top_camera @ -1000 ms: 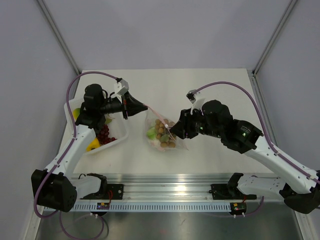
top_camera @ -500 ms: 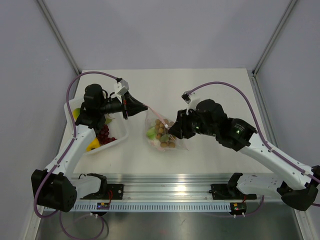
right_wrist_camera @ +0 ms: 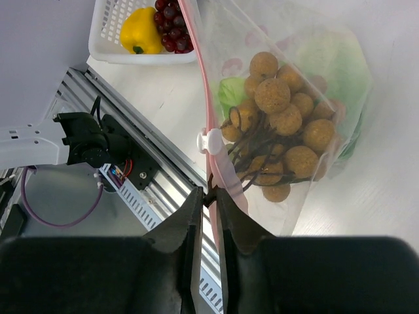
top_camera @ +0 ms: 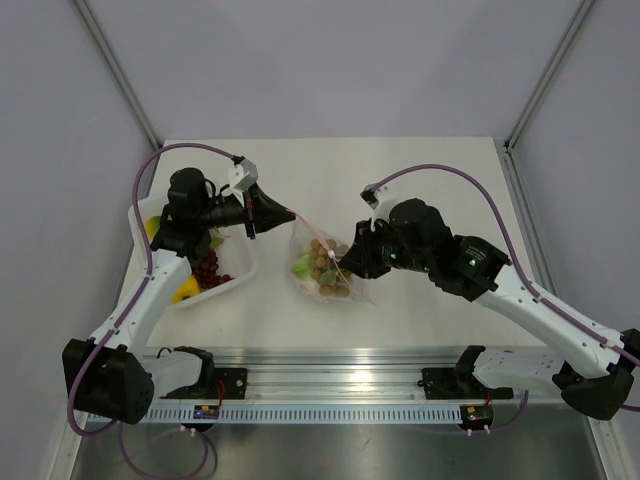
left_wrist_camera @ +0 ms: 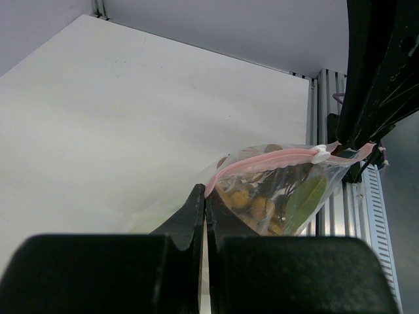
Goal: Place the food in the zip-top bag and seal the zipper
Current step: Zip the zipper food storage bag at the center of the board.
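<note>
Over white table (top_camera: 430,175), left gripper (top_camera: 291,214) and right gripper (top_camera: 345,268) clamp opposite ends of zipper (left_wrist_camera: 262,157) on bag (top_camera: 322,272).

- Left wrist view: the left gripper (left_wrist_camera: 206,209) is a dark blur cut off by the bottom edge, and it hides the near corner of the zip-top bag (left_wrist_camera: 281,190).
- Same view: the right arm (left_wrist_camera: 383,65) runs off the top-right corner, and the far end of the zipper (left_wrist_camera: 262,159) vanishes behind it.
- Right wrist view: the white tray (right_wrist_camera: 108,49) is cropped at the top, showing only 1 yellow piece (right_wrist_camera: 141,33) and part of the dark red grapes (right_wrist_camera: 173,26).
- Top view: the right gripper (top_camera: 345,266) is too dark to separate its fingers.
</note>
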Controlling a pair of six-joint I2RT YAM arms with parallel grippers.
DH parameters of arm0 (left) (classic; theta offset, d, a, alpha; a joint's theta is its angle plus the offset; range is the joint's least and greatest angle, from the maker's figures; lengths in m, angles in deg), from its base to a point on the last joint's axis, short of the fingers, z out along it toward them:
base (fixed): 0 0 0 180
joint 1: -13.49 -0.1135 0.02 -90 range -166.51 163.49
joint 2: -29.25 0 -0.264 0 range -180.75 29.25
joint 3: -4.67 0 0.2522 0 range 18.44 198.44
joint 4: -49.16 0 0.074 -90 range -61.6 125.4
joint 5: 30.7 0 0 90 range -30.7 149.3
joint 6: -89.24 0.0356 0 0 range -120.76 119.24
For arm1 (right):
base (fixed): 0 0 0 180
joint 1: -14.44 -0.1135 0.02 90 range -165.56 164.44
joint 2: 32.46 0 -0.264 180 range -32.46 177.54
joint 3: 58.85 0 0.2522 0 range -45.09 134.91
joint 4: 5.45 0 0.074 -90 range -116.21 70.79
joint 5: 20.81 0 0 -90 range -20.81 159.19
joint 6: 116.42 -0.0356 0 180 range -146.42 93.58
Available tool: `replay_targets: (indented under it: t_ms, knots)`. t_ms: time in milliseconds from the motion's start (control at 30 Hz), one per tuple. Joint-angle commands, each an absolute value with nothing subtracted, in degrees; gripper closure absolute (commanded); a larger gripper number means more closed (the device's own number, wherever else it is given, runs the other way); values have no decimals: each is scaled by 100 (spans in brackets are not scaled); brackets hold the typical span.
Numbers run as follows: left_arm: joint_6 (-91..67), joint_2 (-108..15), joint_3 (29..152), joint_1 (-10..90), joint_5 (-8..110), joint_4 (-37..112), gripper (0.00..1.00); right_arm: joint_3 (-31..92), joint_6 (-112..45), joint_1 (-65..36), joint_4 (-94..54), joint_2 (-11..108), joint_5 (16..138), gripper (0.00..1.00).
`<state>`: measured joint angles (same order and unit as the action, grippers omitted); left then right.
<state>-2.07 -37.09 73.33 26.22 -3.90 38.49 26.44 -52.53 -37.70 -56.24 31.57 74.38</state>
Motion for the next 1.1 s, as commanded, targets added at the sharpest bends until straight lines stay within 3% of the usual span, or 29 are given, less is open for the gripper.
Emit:
replay_targets:
  t_ms: [0,200,300,1067]
  knots:
    - [-112,-3605,7504,2641,-390,4076,100,2663,-5165,-3820,-5700,3135,7376,81]
    - [-112,-3614,7504,2641,-363,4076,100,2672,-5156,-3812,-5753,3091,7359,90]
    - [-112,-3614,7513,2641,-346,4085,100,2672,-5138,-3820,-5770,3074,7420,100]
    - [-208,-3605,7521,2641,-319,4164,100,2101,-5103,-3820,-6438,3038,6954,100]
